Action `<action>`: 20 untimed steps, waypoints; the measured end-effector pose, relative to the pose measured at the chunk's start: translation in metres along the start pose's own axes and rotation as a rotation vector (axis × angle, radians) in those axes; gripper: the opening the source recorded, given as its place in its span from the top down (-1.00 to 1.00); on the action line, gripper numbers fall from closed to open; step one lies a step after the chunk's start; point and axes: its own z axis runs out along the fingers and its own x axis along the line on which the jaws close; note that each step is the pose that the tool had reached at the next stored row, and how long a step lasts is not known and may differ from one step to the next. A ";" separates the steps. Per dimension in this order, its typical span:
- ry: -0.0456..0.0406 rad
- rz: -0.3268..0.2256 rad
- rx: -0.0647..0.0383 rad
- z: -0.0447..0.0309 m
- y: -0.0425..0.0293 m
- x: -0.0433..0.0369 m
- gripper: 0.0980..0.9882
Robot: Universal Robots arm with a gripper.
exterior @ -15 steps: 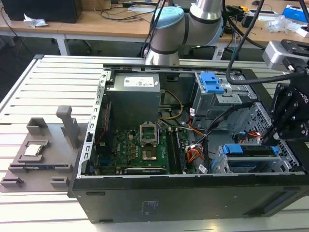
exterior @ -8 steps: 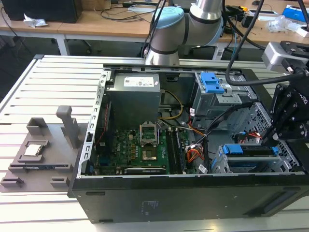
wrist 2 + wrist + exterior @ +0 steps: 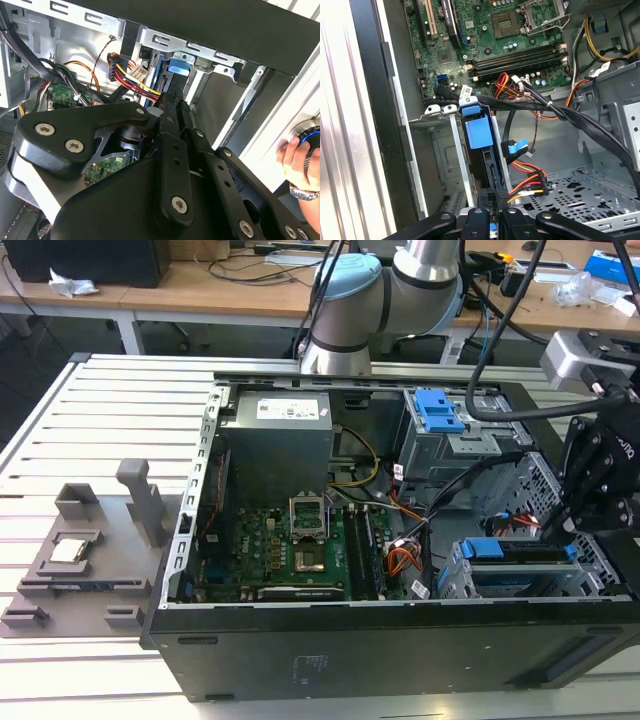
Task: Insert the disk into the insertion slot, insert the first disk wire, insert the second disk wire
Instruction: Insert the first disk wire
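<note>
Disk (image 3: 479, 132) on edge inside the slot (image 3: 462, 167), grey rails close against both flat faces, no slack sideways. Free room only along the slot, back toward the gripper (image 3: 492, 217), and out over the top edge. To one side of the fingers, a perforated cage floor (image 3: 570, 195), partly crossed by a bundle of red, yellow and black wires (image 3: 527, 184); a blue-tabbed plug (image 3: 514, 148) just beside the disk. To the other side, a bare grey bay, then the black case wall (image 3: 380, 100).

Straight ahead of the fingertips, near end just past them. Fingers drawn in close on a wire plug at that end, pinching it, a sliver of blue frame visible in between.

Long axis in line with the gripper's reach, pointing away toward the circuit board (image 3: 505, 30). Blue pull tab at the far end, thin edge up.

In the exterior view, disk (image 3: 520, 558) low in its cage (image 3: 455, 582), just below the gripper (image 3: 555, 525) and stretching off to the exterior view's left.

In the second wrist view, blue tab (image 3: 177, 67) just past the gripper (image 3: 170, 102); beyond the case wall, a person's hand (image 3: 300, 160) on a round knob (image 3: 308, 131).
</note>
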 end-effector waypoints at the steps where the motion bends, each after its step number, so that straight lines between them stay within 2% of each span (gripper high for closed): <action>1: 0.0000 0.000 0.000 0.0004 0.0000 0.0000 0.85; 15: 0.0001 -0.003 0.000 0.0062 -0.0003 -0.0003 0.85; 20: 0.0062 -0.138 0.006 0.0086 -0.0004 -0.0005 0.85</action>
